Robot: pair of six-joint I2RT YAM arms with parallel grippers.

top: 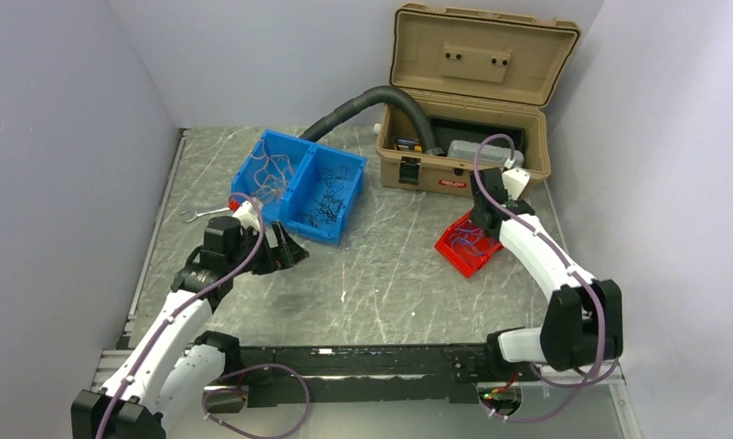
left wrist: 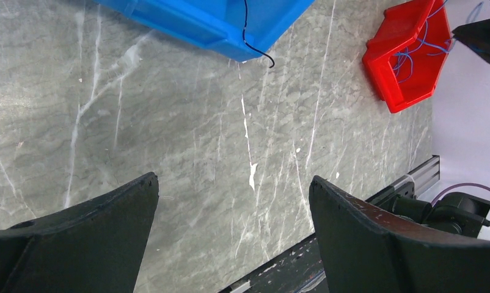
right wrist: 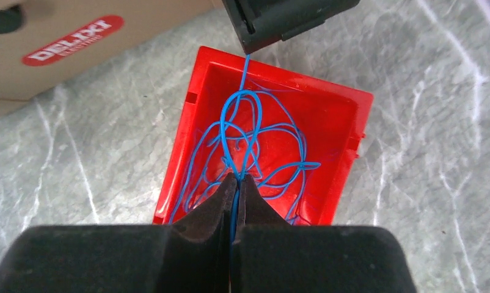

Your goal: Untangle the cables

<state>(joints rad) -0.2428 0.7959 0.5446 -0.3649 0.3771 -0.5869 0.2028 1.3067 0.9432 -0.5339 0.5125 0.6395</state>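
The blue wires (right wrist: 255, 122) you are working on lie as a loose knot of loops inside the red bin (right wrist: 346, 122), and one strand of them runs straight up between the fingertips of your right gripper (right wrist: 235, 180), which is pinched closed on that strand above the bin. From the overhead camera that gripper (top: 484, 219) sits over the red bin (top: 450, 247), which stands on the table (top: 390, 274) just in front of the open tan toolbox (top: 472, 64). The rest of the cables are in the blue bin (top: 315, 229) further to the left: whitish wires (top: 271, 174) fill its left compartment and black wires (top: 326, 197) its right one. In the left wrist view a single black strand (left wrist: 255, 49) hangs over the blue bin's near wall, its end curling just above the tabletop. Your left gripper (left wrist: 233, 183) has its jaws spread wide with nothing between them, only bare marbled tabletop below; overhead, it (top: 285, 251) is just in front of the blue bin's near corner and well apart from the red bin. A fat black corrugated hose (top: 363, 105) arcs from behind the blue bin into the toolbox, and a small wrench (top: 198, 214) lies on the table to the left of the blue bin.
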